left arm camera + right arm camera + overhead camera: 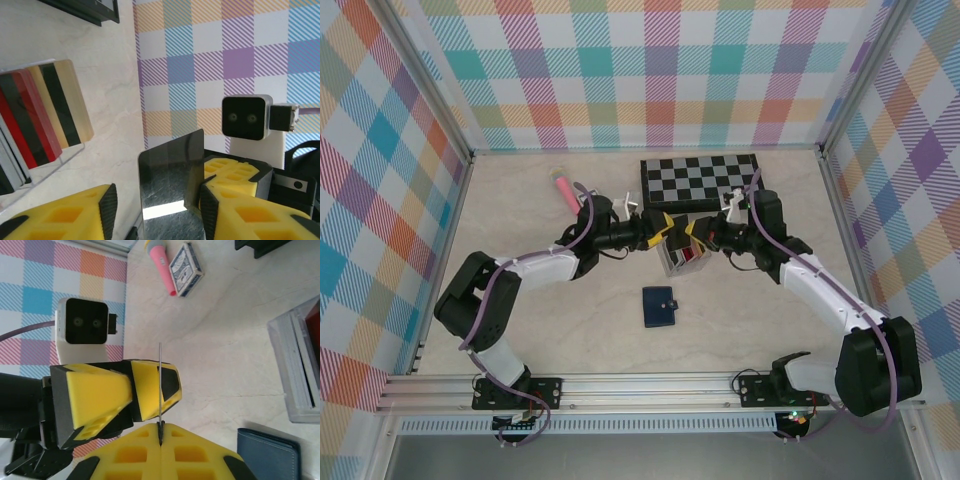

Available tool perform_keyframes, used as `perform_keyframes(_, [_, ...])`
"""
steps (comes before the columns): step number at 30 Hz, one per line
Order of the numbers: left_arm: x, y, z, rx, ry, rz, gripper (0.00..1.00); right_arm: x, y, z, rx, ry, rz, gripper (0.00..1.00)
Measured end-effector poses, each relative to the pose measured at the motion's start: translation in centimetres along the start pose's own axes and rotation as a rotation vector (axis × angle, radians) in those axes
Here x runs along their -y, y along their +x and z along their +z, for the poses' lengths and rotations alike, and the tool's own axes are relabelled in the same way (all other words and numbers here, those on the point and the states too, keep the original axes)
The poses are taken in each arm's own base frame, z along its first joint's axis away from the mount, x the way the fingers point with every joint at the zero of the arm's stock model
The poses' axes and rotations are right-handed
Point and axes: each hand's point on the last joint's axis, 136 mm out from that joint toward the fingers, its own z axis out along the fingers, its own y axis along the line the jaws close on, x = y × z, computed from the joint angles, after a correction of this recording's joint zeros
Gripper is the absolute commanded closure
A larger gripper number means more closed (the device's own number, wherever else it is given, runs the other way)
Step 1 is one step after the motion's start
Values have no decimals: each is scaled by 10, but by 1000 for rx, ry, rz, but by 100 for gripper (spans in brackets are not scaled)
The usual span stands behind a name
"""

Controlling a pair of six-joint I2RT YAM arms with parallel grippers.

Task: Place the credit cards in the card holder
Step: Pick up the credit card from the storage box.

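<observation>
We see the counter [520,230] with the chessboard [698,180] at its far side and both arms meeting over its middle. Just below that meeting point stands the clear slotted stand [682,258], with the rest of the credit cards [35,120] on edge in it. A wallet lies flat on the counter nearer the bases, apparently folded shut and well apart from both arms.

The right fingers [698,232] are pressed together on one edge of a dark card [172,175], holding it upright in the air. The left fingers [658,228] are spread around that same card: one pad seems to touch its edge, while the other stands just clear of it.

We judge this to be a handover, and the main risk is timing. If the right fingers let go before the left ones bite, the card falls onto the stand or the counter. The card is thin and glossy, so a squeeze across its edges could bow it or flick it out. The two sets of fingers are very near and could knock each other.

Both arms reach inward from their bases, wrists turned so the fingers face each other head-on above the stand
</observation>
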Motion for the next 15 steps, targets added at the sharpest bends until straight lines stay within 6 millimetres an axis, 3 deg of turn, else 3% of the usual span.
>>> perform_keyframes(2, [4, 2, 1, -7, 16, 3, 60, -2, -1, 0, 1, -22, 7, 94])
perform_keyframes(7, [14, 3, 2, -18, 45, 3, 87, -6, -6, -3, 8, -61, 25, 91])
perform_keyframes(10, [19, 2, 2, -21, 62, 9, 99, -4, -6, -4, 6, -71, 41, 85])
perform_keyframes(15, [31, 3, 3, -40, 93, 31, 100, -6, -2, -7, -33, -107, 37, 76])
